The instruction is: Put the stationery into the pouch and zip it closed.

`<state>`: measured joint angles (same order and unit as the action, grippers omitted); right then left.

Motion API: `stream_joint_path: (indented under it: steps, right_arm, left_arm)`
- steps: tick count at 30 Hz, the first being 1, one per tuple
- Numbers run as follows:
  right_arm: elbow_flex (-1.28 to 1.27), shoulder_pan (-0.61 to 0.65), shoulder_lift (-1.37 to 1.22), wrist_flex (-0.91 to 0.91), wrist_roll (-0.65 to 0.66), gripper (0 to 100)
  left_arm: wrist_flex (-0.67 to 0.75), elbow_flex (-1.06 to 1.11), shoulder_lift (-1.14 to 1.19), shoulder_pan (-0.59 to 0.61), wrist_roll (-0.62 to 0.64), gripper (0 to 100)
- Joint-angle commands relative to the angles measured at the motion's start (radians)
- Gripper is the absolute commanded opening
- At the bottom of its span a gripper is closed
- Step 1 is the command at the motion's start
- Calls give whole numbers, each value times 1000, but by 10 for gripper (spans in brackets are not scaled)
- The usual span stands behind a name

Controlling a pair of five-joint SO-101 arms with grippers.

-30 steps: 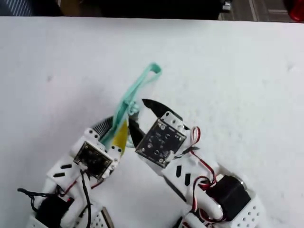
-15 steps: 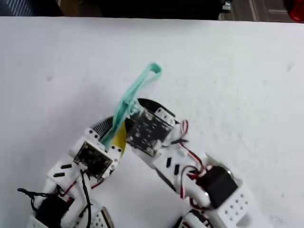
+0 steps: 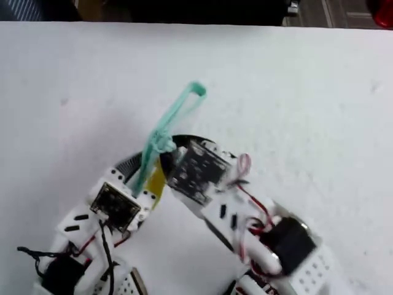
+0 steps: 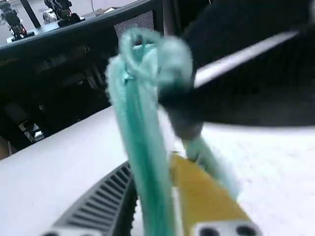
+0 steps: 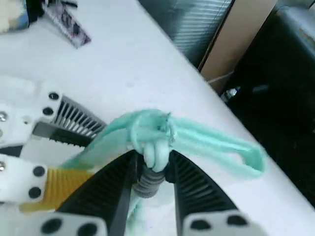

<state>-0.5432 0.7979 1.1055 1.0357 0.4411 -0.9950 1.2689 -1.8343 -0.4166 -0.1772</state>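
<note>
Pouch point(image 3: 172, 120), mint-green and fuzzy, is pinched by both claws at once. The left gripper point(image 3: 146, 175) is closed on its lower part. In the left wrist view the green length point(image 4: 145, 167) runs up between this gripper's point(image 4: 152, 169) grey ribbed finger point(image 4: 106, 206) and yellow finger point(image 4: 204, 196), pressed against both.

The right gripper point(image 3: 169, 147) clamps the pouch a little farther along, just beyond the left one. In the right wrist view its point(image 5: 152, 160) two black jaws stand almost together on a knot point(image 5: 150, 130) of the green material. A small grey stub point(image 5: 146, 184) sits in the narrow gap between them. I cannot tell whether that stub is the zip pull.

From the knot the pouch point(image 5: 211, 142) stretches on as a thin folded band. It ends in a loop point(image 3: 196, 91) that points away from both arms over the white table point(image 3: 295, 92). The same view shows the left gripper's ribbed finger point(image 5: 74, 118) and yellow finger point(image 5: 61, 182) close beside the black jaws. The two arms meet in a V near the middle of the table in view, with the pouch rising slantwise from where they join. No opening or contents of the pouch can be made out. A small printed strip point(image 5: 71, 27) lies on the table well apart from the grippers.
</note>
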Motion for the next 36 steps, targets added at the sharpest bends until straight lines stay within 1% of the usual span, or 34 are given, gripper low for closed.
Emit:
stream_joint_path:
  steps: [1, 5, 13, 19, 25, 27, 30, 32, 33, 34, 36]
  right_arm:
    - [106, 5, 16, 22, -2, 17]
    - [130, 4, -12, 58, -2, 17]
    - [272, 4, -58, 90, 0, 17]
    - [301, 4, -191, 91, 0, 17]
    - [302, 7, -200, 113, -2, 17]
    - [301, 5, -200, 120, -2, 17]
    - [299, 2, -205, 116, -2, 17]
    - [301, 2, -209, 93, -2, 17]
    - [296, 2, -209, 64, 5, 17]
    - [296, -5, -211, 36, 35, 17]
    - [296, -35, -226, -13, 123, 17]
  left_arm:
    - [-103, -107, 5, 39, 158, 207]
    - [-109, -126, 5, 87, 167, 211]
    - [-110, -141, 5, 87, 167, 210]
    - [-186, -249, 5, 87, 173, 210]
    - [-152, -247, 5, 79, 172, 209]
    - [-155, -247, 5, 79, 169, 171]
    - [-160, -249, 5, 79, 167, 14]
    - [-163, -247, 5, 77, 167, 42]
    - [-169, -247, 5, 76, 167, 35]
    - [-172, -247, 5, 76, 167, 17]
    - [-175, -247, 5, 74, 166, 23]
